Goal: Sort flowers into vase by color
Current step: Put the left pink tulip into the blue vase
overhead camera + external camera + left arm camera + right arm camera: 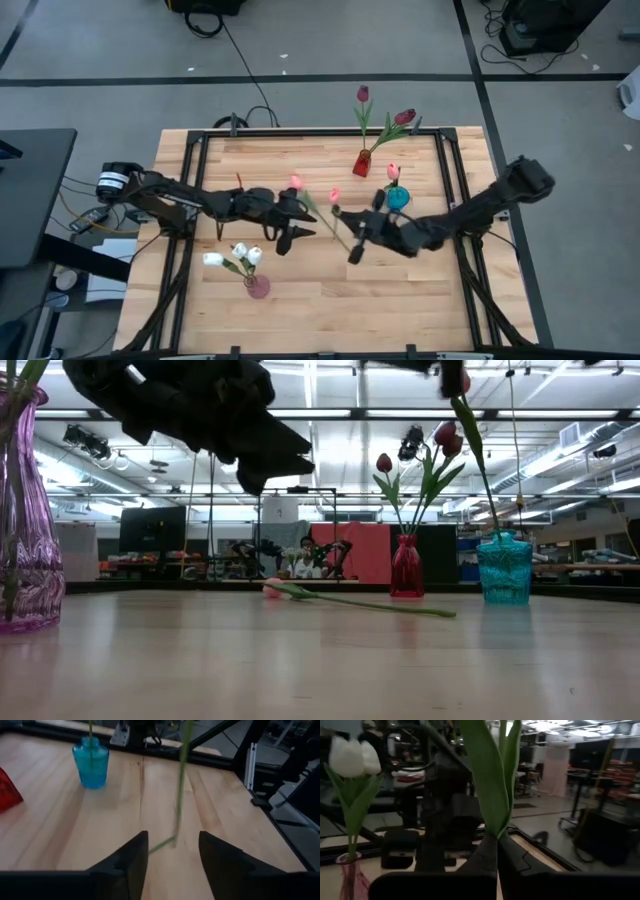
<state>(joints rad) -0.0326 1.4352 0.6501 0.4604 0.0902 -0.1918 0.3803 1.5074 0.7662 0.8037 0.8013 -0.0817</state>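
My right gripper (497, 840) is shut on a pink flower (334, 195) above the table's middle. Its green leaves (492, 775) rise above the fingers. My left gripper (172, 836) is open, and that flower's stem (181, 780) hangs just ahead of the gap between its fingers. A second pink flower (272, 588) lies flat on the table. Another pink flower stands in the blue vase (397, 197). The red vase (361, 160) holds dark red flowers. White flowers (347, 755) stand in the pink vase (258, 287). My right gripper pinches the pink flower's stem just below the base of its leaves (496, 832) between its two shut fingers. The fingers come level from the table's right side and lie across the stem. The flower stands upright, and its lower stem (177, 815) hangs clear of the table.
The black frame rails (190, 150) run round the wooden table top. The red vase and the blue vase (503, 570) stand toward the far edge, the pink vase (25, 510) near the front left. The lying flower's stem (380, 603) stretches across the middle.
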